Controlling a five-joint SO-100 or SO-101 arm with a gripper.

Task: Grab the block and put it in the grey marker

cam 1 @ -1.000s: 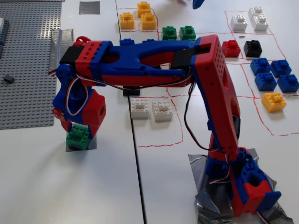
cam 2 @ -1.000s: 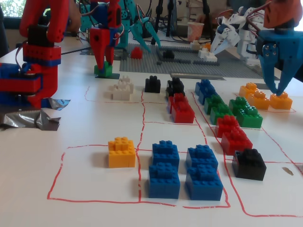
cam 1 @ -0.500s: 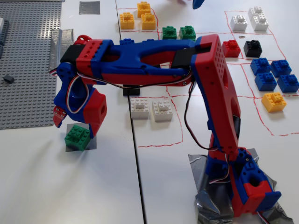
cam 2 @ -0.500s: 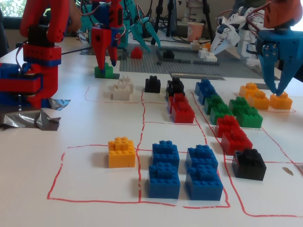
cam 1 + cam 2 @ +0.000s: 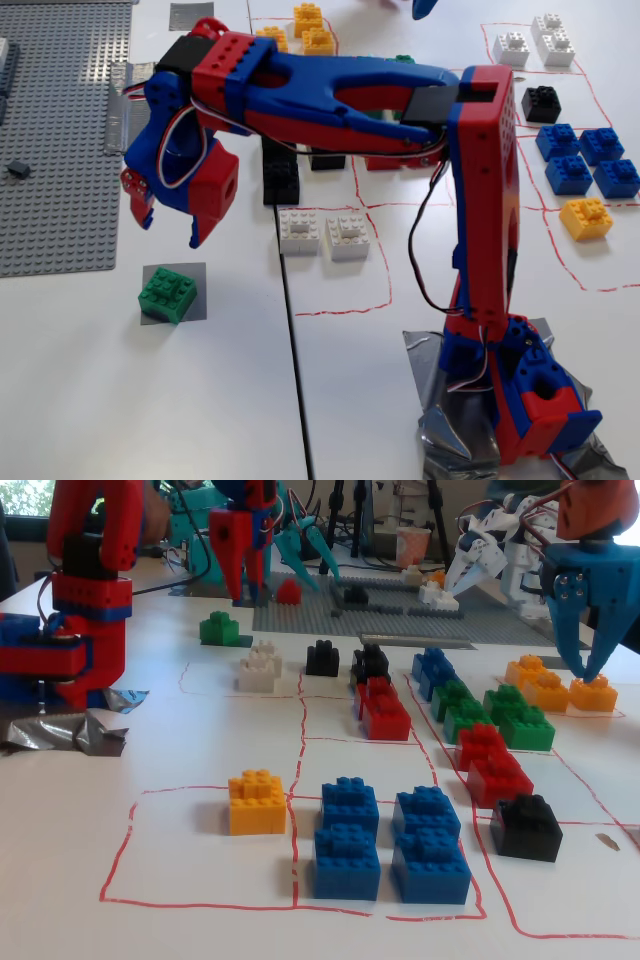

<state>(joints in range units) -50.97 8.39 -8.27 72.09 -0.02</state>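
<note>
- Hanging above the table, our claw is lifted clear of the block; its two fingers stand apart and hold nothing.
- We see the block lying on the grey marker, a little turned against the edges of the patch. Its left corner seems to reach the border of the patch, and grey shows mostly on the right and the top side.
- In the other fixed view the block stands alone on the white table, to the left of the white bricks, and the claw is above and behind it.
- We judge that the placing is done, and only the retreat of the arm is left.
- What could go wrong: if we swing the arm back low, a finger tip may catch the studs and push the block off the marker, because the block sits near the border already.
- Another risk is the white bricks and the black brick under the forearm; a low sweep to the right in the upper view could knock them out of their red-lined squares.
- We would lift first, then turn.
</note>
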